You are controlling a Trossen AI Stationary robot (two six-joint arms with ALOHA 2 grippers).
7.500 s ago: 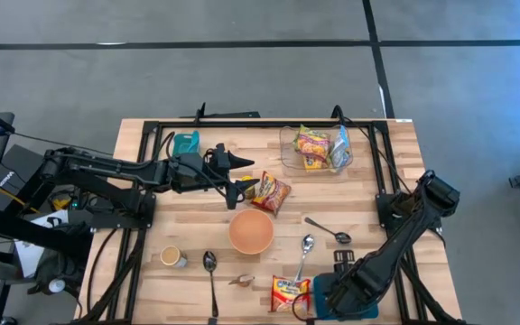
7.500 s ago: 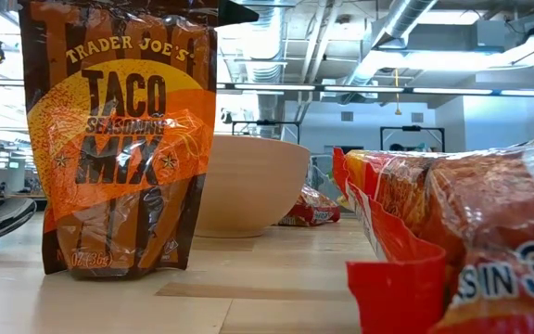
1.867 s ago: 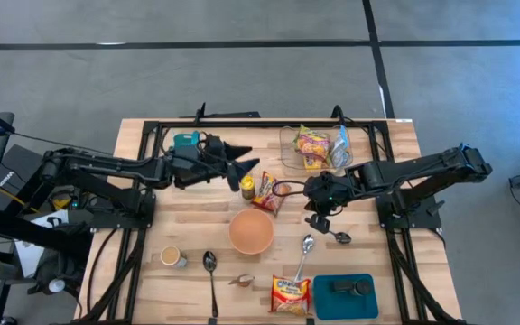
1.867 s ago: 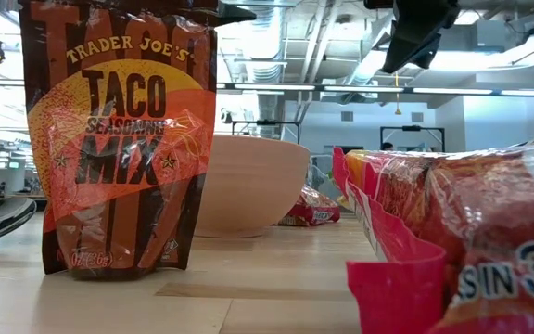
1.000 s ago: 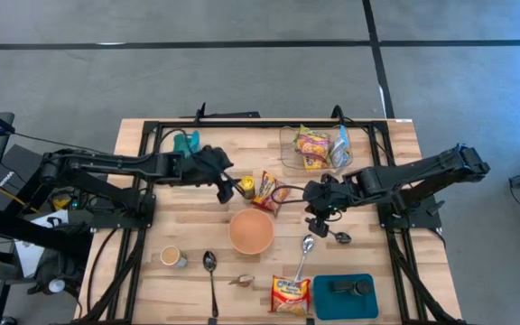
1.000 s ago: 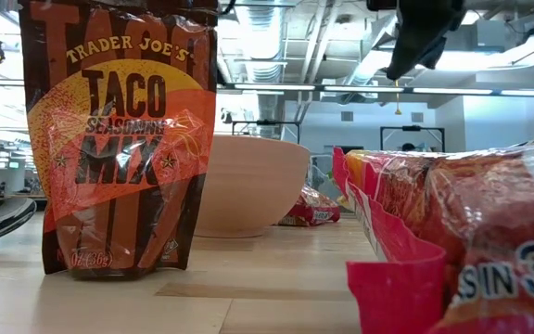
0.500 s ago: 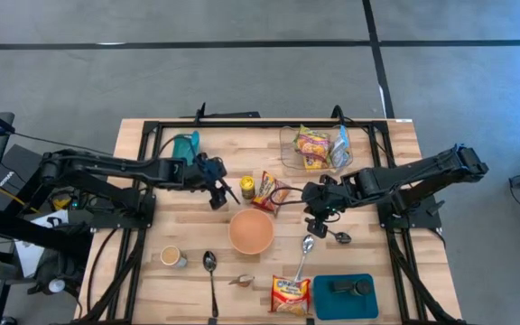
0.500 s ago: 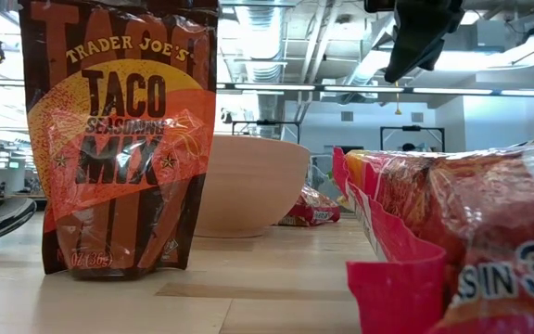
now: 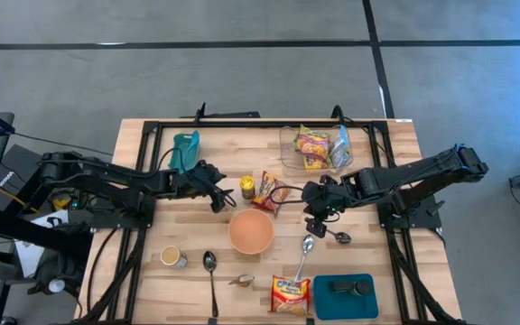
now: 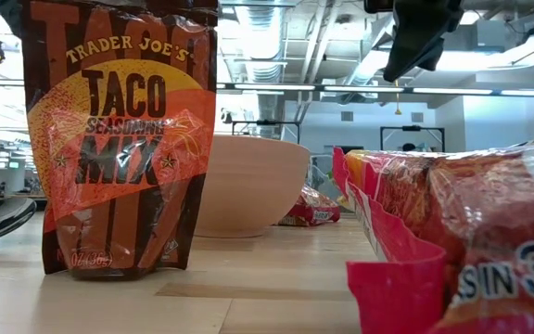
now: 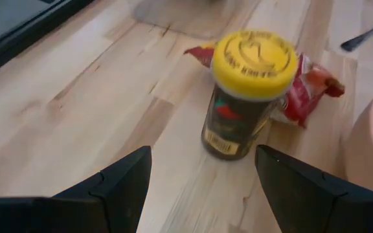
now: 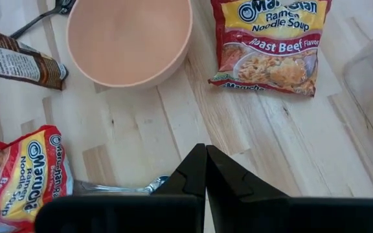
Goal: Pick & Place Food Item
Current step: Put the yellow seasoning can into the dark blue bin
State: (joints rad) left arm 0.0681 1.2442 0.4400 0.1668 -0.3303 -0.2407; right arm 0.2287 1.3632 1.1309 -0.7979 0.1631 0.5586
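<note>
A small dark jar with a yellow lid stands upright on its base on the wooden table, just left of a red ramen packet. My left gripper is low over the table, left of the jar. It is open, and the jar stands a little ahead of its two fingertips, untouched. My right gripper hangs shut above the table, right of the ramen packet and beyond the pink bowl. It holds nothing.
The pink bowl sits mid-table. A clear container of packets stands at the far right. At the near edge are a taco mix pouch, a second ramen packet and a blue tray. Spoons and a cup lie about.
My left gripper has sunk toward the table and drawn back a little toward the left edge, staying open beside the jar. The jar has kept its place.
</note>
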